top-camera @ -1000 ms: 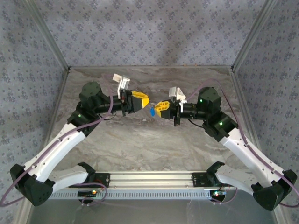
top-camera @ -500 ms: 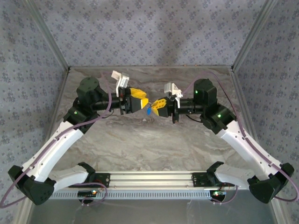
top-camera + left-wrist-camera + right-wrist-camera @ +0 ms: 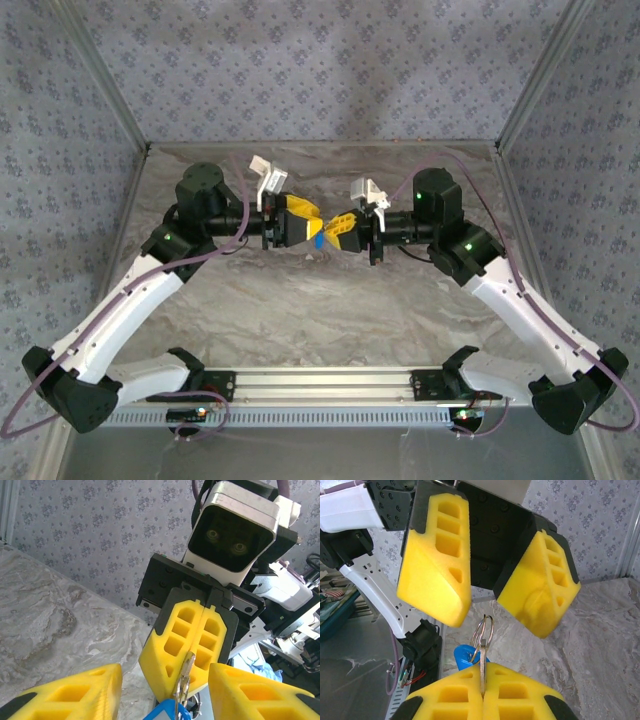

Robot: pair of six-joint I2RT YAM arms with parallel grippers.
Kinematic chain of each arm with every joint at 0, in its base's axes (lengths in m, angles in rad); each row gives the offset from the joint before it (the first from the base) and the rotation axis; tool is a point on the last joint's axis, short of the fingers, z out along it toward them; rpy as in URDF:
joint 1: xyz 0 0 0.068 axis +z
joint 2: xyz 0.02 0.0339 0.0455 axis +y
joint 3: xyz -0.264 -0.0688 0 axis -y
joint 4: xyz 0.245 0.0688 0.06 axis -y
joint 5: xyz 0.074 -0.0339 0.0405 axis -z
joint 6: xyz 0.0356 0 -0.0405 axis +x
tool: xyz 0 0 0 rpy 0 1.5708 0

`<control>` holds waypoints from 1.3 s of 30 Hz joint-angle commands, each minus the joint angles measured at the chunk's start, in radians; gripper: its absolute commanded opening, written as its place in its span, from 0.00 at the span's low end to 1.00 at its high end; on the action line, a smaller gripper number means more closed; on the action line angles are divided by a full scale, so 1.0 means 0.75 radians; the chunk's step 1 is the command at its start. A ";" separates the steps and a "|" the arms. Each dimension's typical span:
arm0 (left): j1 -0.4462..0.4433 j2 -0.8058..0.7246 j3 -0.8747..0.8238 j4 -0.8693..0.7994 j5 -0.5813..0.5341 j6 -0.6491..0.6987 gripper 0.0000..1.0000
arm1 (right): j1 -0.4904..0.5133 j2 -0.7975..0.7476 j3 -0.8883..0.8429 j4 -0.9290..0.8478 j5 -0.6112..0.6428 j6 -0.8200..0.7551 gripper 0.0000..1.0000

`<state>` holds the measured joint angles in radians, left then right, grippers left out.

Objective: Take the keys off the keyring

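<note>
a: where were the keys (image 3: pixel 467 657) when you looked?
b: up in the air above the table (image 3: pixel 300 320). on the top cam i saw them over its far half, abt midway btwn the left and right edges, right where the two grippers met tip to tip.
a: who had them?
b: right gripper (image 3: pixel 482 675). its yellow pads were pressed together w/ a thin metal strip caught in the seam. the blue head sat just past the tips, and the keyring (image 3: pixel 483 626) stuck out beyond it, toward the other arm.
a: and the left gripper (image 3: pixel 315 226)?
b: jaws apart. on the right wrist cam i saw its two pads (image 3: pixel 436 565) spread wide, one each side of the ring, w/ a gap to it on both sides. on its own wrist cam the blue head showed low btwn its fingertips, ring just beside it.
a: touching the blue bit?
b: couldn't tell, the frame edge cut it off. the ring looked free of the left pads.
a: arms?
b: both reached in from the near edge, facing each other.
</note>
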<state>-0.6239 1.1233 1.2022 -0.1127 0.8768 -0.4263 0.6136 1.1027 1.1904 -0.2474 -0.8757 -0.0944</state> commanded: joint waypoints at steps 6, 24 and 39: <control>-0.017 -0.008 0.046 -0.003 0.047 0.034 0.35 | -0.021 0.000 0.047 0.014 -0.029 0.028 0.00; 0.009 -0.078 -0.060 0.266 -0.104 -0.179 0.00 | -0.021 -0.136 -0.161 0.243 0.086 0.054 0.00; 0.026 -0.120 -0.067 0.196 -0.111 -0.135 0.38 | -0.032 -0.120 -0.088 0.116 0.042 0.044 0.00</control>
<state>-0.6022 1.0481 1.1339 0.0509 0.7849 -0.5610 0.5953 1.0035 1.0718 -0.1211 -0.8127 -0.0574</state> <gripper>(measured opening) 0.366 0.054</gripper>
